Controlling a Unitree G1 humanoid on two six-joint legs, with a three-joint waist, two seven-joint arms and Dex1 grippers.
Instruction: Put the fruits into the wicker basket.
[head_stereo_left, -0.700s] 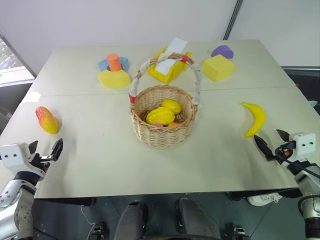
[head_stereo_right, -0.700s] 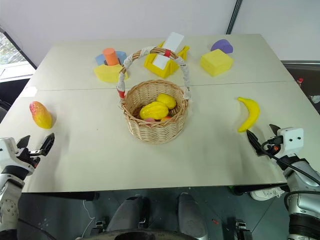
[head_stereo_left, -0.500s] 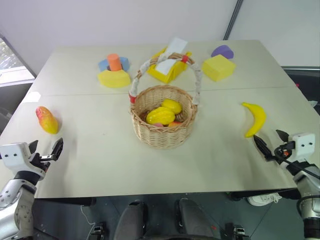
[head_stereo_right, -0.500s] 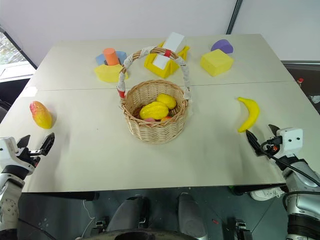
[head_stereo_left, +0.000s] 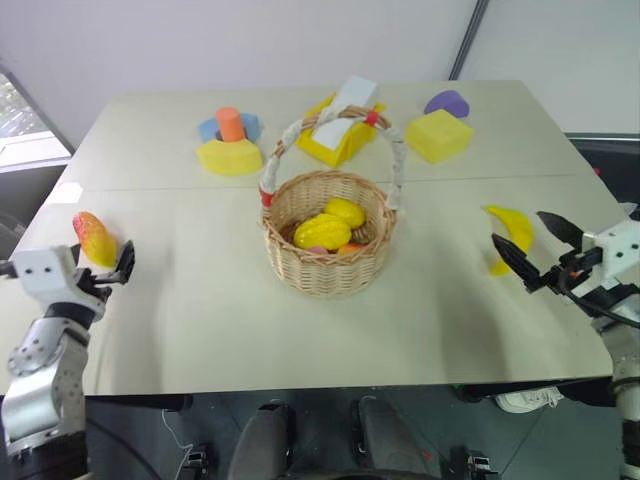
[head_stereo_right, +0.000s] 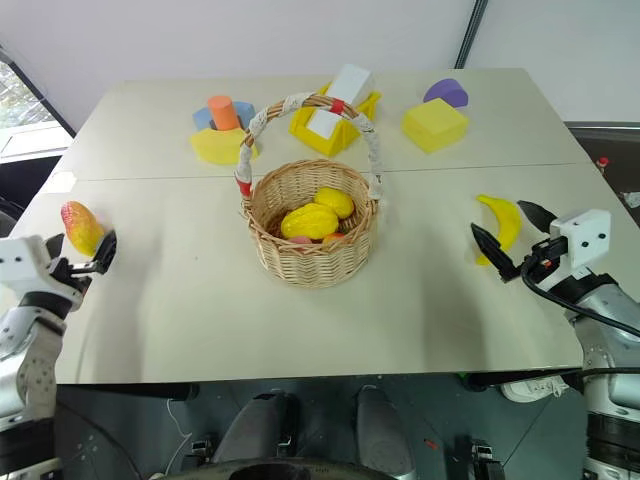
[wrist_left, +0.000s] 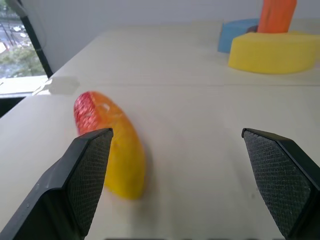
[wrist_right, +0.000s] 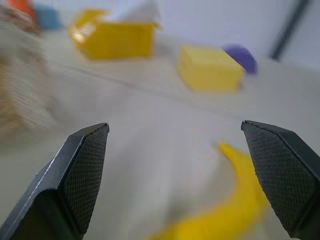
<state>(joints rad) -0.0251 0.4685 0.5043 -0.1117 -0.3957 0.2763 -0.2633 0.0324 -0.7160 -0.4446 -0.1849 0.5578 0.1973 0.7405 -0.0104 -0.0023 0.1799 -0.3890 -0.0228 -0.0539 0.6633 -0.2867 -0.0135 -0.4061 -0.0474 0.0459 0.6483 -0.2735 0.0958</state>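
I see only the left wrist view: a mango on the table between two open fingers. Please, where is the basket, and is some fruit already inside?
Observer: The basket stands mid-table, and yellow fruits already lie inside it.
Operator: Is any other fruit outside?
Observer: Yes, a banana lies on the table at the robot's right side.
Operator: Is the right gripper holding it?
Observer: No. The right gripper is open, its fingers on either side of the banana's near end.
Operator: And my mango?
Observer: The mango lies just ahead of the open left gripper, not gripped.
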